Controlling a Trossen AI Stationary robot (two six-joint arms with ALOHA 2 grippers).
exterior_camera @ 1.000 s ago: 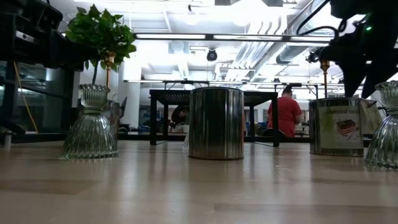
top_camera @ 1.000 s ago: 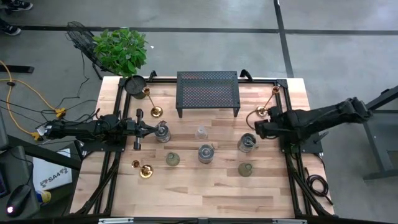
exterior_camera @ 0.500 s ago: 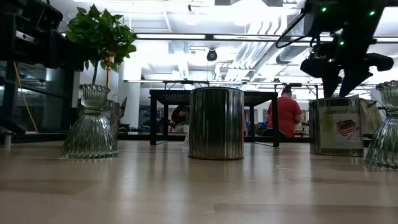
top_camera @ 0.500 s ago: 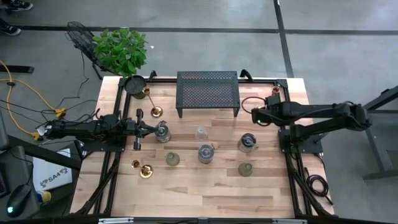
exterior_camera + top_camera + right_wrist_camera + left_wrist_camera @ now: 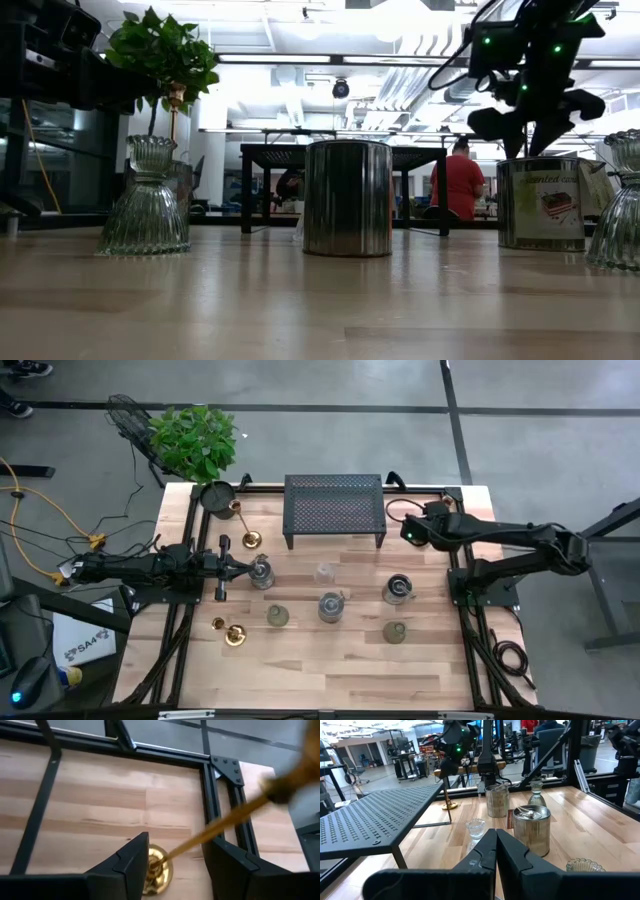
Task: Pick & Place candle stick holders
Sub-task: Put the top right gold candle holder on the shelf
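My right gripper (image 5: pixel 176 844) is open above the table's far right corner, pointing slantwise down. A slim brass candle stick holder stands upright there. Its stem (image 5: pixel 220 827) runs between my two fingers, apparently clear of both, and its round base (image 5: pixel 159 870) rests on the wood below. My left gripper (image 5: pixel 243 567) is shut and level at the table's left, beside a silvery squat cup (image 5: pixel 262 572). A second brass holder (image 5: pixel 250 540) stands at the far left. A third (image 5: pixel 232 632) is at the near left. Several squat cups (image 5: pixel 332 605) sit mid-table.
A black mesh rack (image 5: pixel 333 510) stands at the far middle, just left of my right gripper. A round black pot (image 5: pixel 217 497) sits at the far left corner. A labelled tin (image 5: pixel 541 203) stands below my right gripper (image 5: pixel 525 112) in the low view. The near part of the table top (image 5: pixel 320 670) is bare wood.
My right gripper has swung toward the table's far edge, away from the silvery cup at the right and over the brass holder in the far right corner. It has turned and tipped as it went and has stayed open.
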